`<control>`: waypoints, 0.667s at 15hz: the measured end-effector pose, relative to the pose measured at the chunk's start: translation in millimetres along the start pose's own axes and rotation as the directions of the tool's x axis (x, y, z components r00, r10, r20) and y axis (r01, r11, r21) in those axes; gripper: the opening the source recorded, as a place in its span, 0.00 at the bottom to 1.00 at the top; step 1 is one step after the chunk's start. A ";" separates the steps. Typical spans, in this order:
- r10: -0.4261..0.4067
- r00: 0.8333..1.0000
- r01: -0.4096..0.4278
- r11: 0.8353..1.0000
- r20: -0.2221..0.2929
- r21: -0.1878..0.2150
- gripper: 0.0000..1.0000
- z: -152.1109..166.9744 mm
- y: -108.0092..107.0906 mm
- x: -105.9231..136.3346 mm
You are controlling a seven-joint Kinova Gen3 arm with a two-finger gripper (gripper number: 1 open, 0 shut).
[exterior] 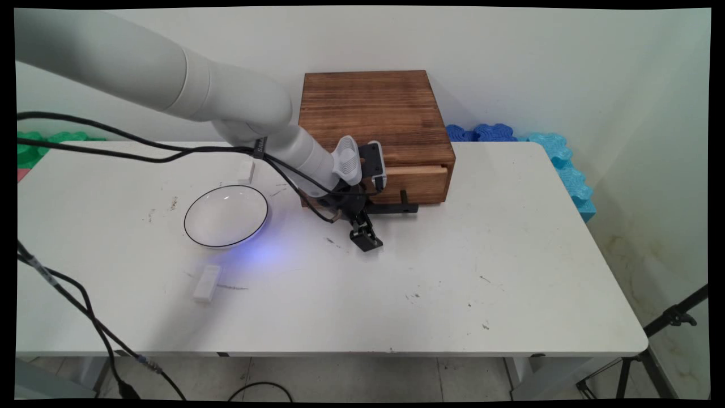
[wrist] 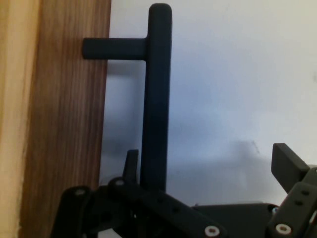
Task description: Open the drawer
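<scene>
A dark wooden box (exterior: 374, 116) stands at the back of the white table (exterior: 453, 272). Its drawer (exterior: 416, 184) is pulled out a little, showing a pale wooden edge. A black bar handle (exterior: 393, 208) sticks out from the drawer front (wrist: 64, 124). My gripper (exterior: 365, 226) is open and straddles the handle's left end. In the hand view the handle (wrist: 156, 99) runs up the picture. One finger (wrist: 131, 161) sits between bar and drawer front, and the other finger (wrist: 285, 158) stands well off on the bar's outer side. Nothing is gripped.
A white bowl with a dark rim (exterior: 225, 216) lies left of the gripper. Two small white blocks lie near it, one in front (exterior: 206, 283) and one behind (exterior: 246, 171). Blue foam pieces (exterior: 566, 164) line the table's far right; green foam (exterior: 28, 144) sits far left.
</scene>
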 end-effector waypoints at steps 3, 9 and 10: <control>0.008 1.000 -0.008 1.000 -0.002 -0.015 1.00 -1.1 9.3 -0.5; 0.021 1.000 -0.022 0.999 -0.005 -0.042 1.00 -6.1 29.4 -2.6; 0.023 1.000 -0.023 0.999 -0.005 -0.045 1.00 -6.7 31.6 -2.8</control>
